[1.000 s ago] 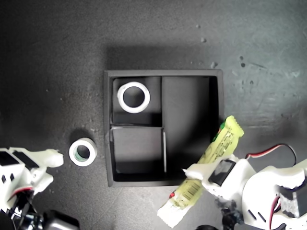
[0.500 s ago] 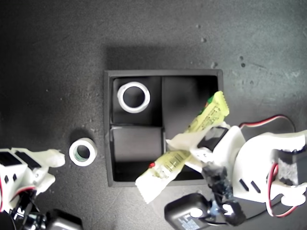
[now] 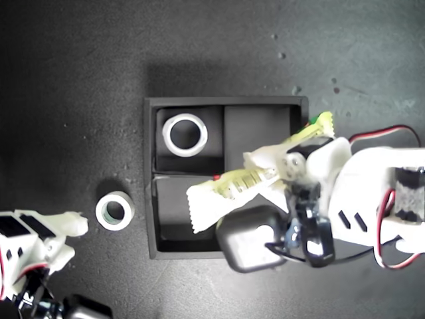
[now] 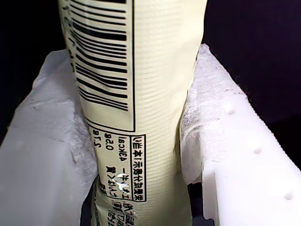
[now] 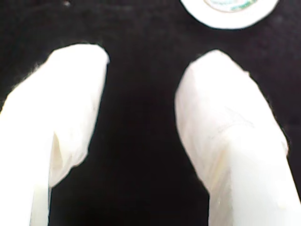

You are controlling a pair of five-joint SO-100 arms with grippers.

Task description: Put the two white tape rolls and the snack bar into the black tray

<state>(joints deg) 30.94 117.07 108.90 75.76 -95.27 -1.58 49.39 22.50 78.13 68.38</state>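
Two arms share this dark tabletop [image 3: 80, 66], and reading across the exterior view from its left, my second gripper [image 3: 70, 229] waits low near that side with its padded fingers [image 5: 70, 117] spread apart and nothing between them, the roll with the greenish core [image 3: 115, 211] lying on the table just beyond its tips and just outside the black tray [image 3: 150, 199]. Next comes the tray itself, with the plain white roll [image 3: 185, 135] already seated in the upper small compartment and the lower small compartment partly covered by the wrapper's serrated end. Further toward the exterior view's right, my first gripper [image 3: 282, 174] pinches the snack bar [image 3: 246, 183] across its middle, jaws pressed into the wrapper on both flanks, as the first wrist view shows close up; the bar hangs slantwise over the tray, spanning the divider and the long compartment, its far tip past the tray's wall. That bar looks light, with a crinkly, slick wrapper that dents under the pads, so a mid-length grip seems right, though it may pivot in the pinch. It likely needs turning to lie along the long compartment before release
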